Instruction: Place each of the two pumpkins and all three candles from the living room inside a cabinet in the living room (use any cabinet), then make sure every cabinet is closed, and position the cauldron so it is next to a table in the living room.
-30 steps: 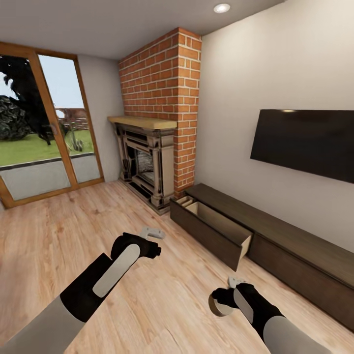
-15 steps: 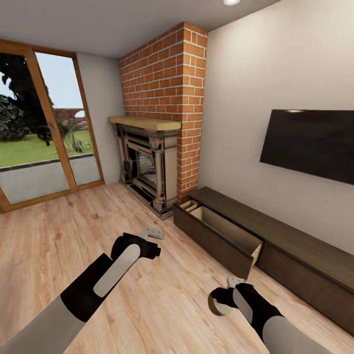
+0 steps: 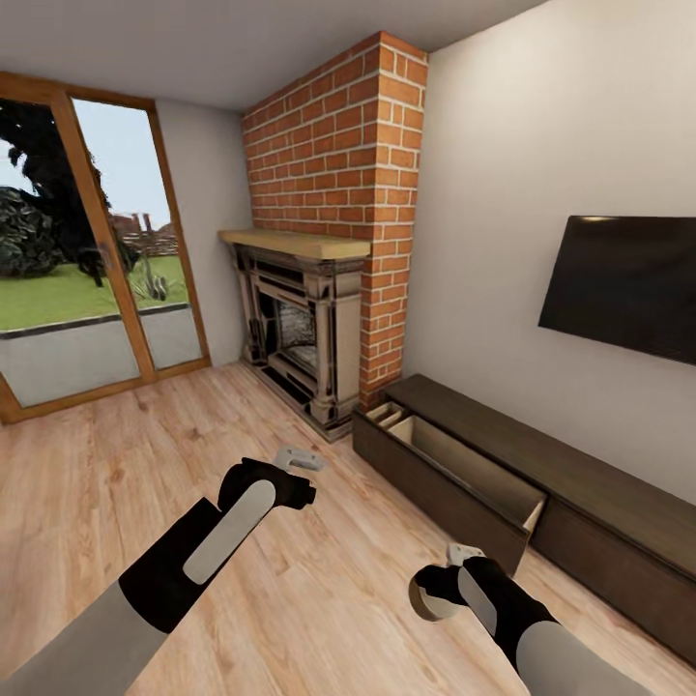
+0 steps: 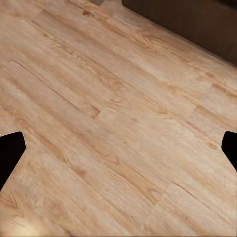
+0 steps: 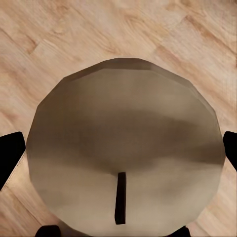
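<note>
Right end effector (image 3: 447,592) is clamped around a candle (image 5: 123,148), a grey-beige cylinder seen end-on in the right wrist view with its dark wick showing and the dark fingers at either side of it. In the head view the candle (image 3: 430,597) hangs low over the wooden floor (image 3: 145,464), well short of the cabinet (image 3: 541,483). Left end effector (image 3: 300,458) carries nothing; in the left wrist view its fingertips (image 4: 11,158) sit at opposite edges with bare planks between them, so it stands spread apart.

The cabinet runs along the wall beneath the television (image 3: 623,285), beside the brick fireplace (image 3: 304,329). Its end drawer (image 3: 454,474) nearest the fireplace is pulled out, showing a pale wood interior with a small divided section at the fireplace end. From this angle I cannot tell whether anything lies inside it.

Judging by this, the task is at an early or middle stage: one candle is in transit, the drawer awaits closing, and the pumpkins, the other candles and the cauldron remain to be accounted for
</note>
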